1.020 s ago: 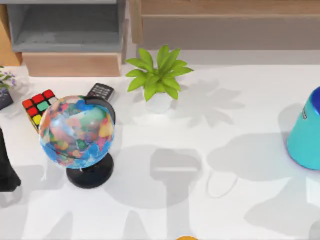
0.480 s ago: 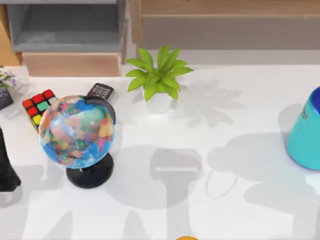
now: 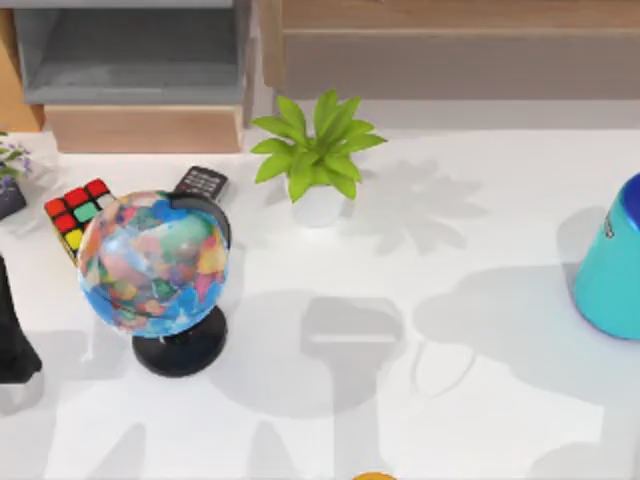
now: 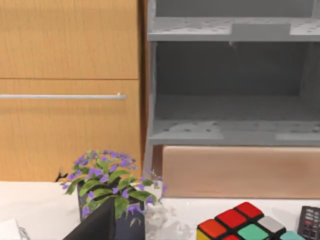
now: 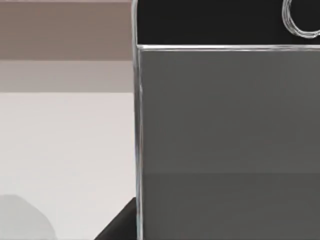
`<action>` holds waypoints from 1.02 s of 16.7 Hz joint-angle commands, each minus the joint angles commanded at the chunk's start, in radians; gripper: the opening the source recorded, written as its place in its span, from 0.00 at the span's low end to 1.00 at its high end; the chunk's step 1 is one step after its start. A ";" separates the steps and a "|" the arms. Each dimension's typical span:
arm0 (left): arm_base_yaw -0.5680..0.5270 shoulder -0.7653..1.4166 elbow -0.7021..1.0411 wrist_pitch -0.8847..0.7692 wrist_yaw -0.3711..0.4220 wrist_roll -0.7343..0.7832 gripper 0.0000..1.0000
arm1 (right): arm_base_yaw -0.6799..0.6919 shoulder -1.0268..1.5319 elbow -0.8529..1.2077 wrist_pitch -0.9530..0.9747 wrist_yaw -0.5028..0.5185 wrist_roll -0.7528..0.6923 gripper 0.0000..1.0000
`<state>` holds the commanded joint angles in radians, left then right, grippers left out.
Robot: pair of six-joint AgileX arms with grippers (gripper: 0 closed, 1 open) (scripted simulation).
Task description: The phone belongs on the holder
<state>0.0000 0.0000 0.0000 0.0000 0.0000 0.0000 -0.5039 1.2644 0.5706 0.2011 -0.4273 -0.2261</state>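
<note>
The phone [image 5: 225, 125] stands upright very close in the right wrist view, off the table, with a grey glossy screen, silver rim and a round home button [image 5: 302, 20]. It is held in my right gripper, whose fingers are hidden; a black sliver [image 5: 117, 227] shows beside the phone's edge. In the top view, a black upright stand [image 3: 12, 335] at the table's left edge looks like the holder. A dark slanted piece [image 4: 97, 225] rises in front of the purple plant in the left wrist view; I cannot tell what it belongs to.
A globe [image 3: 155, 262] on a black base stands at the left, with a colour cube [image 3: 77, 212] and a small keypad device [image 3: 202, 183] behind it. A green plant [image 3: 318, 150] is at the back middle. A teal container [image 3: 612, 262] is at the right edge and a purple-flowered plant [image 4: 110, 187] at the far left.
The arm shadow on the table's lower right has changed shape. The objects on the table have not moved.
</note>
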 joint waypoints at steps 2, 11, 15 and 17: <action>0.000 0.000 0.000 0.000 0.000 0.000 1.00 | 0.000 0.000 0.000 0.000 0.000 0.000 0.15; 0.000 0.000 0.000 0.000 0.000 0.000 1.00 | 0.000 0.000 0.000 0.000 0.000 0.000 0.83; 0.000 0.000 0.000 0.000 0.000 0.000 1.00 | 0.000 0.000 0.000 0.000 0.000 0.000 1.00; 0.000 0.000 0.000 0.000 0.000 0.000 1.00 | 0.000 0.000 0.000 0.000 0.000 0.000 1.00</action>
<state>0.0000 0.0000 0.0000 0.0000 0.0000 0.0000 -0.5039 1.2644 0.5706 0.2011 -0.4273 -0.2261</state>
